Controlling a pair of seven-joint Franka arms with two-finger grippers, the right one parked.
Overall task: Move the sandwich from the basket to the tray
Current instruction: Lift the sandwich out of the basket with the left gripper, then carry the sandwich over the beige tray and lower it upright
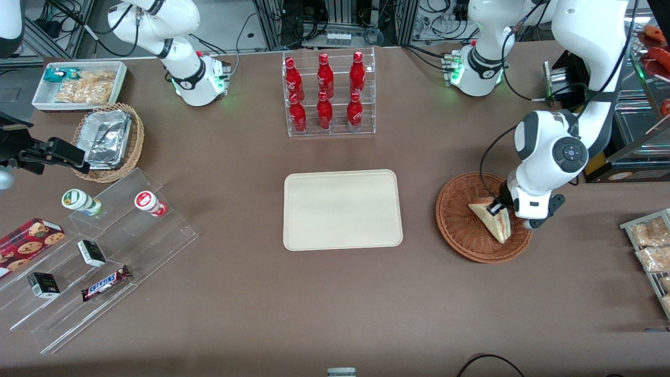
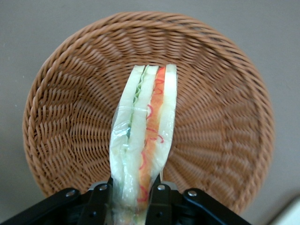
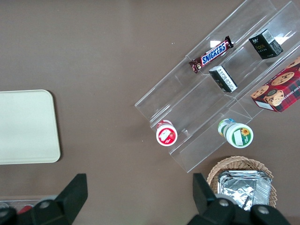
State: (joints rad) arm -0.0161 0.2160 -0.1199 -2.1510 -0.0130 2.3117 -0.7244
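Observation:
The sandwich (image 1: 491, 220) is a wrapped white-bread wedge with red and green filling, standing on edge in the round reddish-brown wicker basket (image 1: 457, 230). My left gripper (image 1: 496, 209) is above the basket and shut on the sandwich. In the left wrist view the sandwich (image 2: 145, 126) runs out from between the two black fingers (image 2: 158, 199), with the basket (image 2: 220, 117) under it. I cannot tell whether the sandwich rests on the weave or hangs just above it. The beige tray (image 1: 343, 209) lies flat beside the basket, toward the parked arm's end, with nothing on it. It also shows in the right wrist view (image 3: 26, 126).
A clear rack of red bottles (image 1: 328, 94) stands farther from the camera than the tray. Snack bags on a tray (image 1: 651, 246) lie at the working arm's end. A clear stepped stand (image 1: 89, 262), a tan basket of foil containers (image 1: 107, 139) and a white bin (image 1: 78, 84) are at the parked arm's end.

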